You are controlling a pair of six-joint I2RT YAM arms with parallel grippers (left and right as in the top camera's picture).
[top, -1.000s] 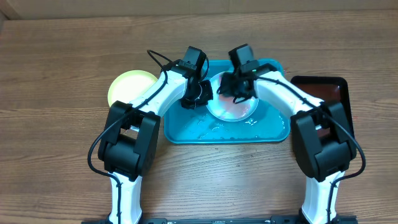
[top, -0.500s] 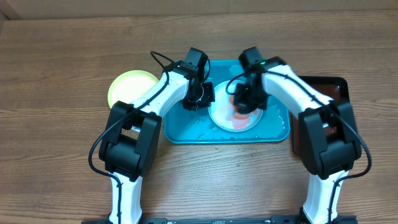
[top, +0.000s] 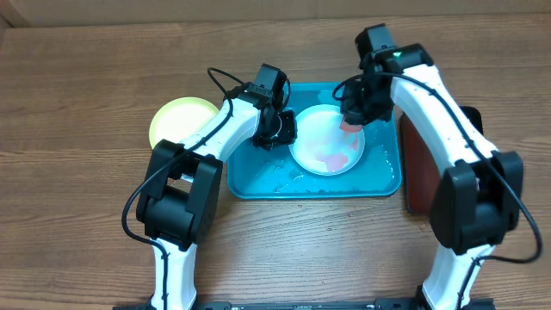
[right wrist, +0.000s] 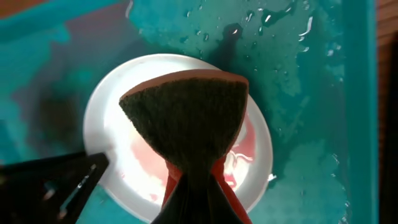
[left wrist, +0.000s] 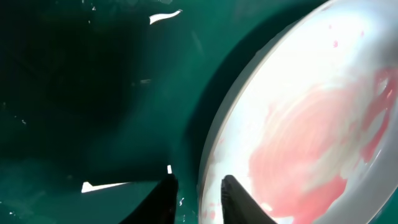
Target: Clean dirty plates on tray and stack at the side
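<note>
A white plate (top: pixel 325 148) smeared with red sauce lies in the turquoise tray (top: pixel 258 182). My left gripper (top: pixel 281 131) sits low at the plate's left rim. In the left wrist view its jaws (left wrist: pixel 198 202) stand slightly apart astride the rim, one fingertip (left wrist: pixel 166 198) over the tray (left wrist: pixel 93 93) and the other on the plate (left wrist: pixel 298 93), so it is open. My right gripper (top: pixel 354 116) hovers above the plate's back right edge, shut on a red sponge (right wrist: pixel 186 124) with a dark scrub face. Below the sponge shows the plate (right wrist: pixel 109 134).
A cream plate with a green rim (top: pixel 176 120) lies on the table left of the tray. A dark red-brown tray (top: pixel 420 176) sits at the right, partly under my right arm. Water droplets wet the tray floor (right wrist: pixel 298 162). Wooden table all around.
My right gripper lifted the sponge off the plate and moved back and to the right. My left gripper's jaws parted a little at the plate's rim.
</note>
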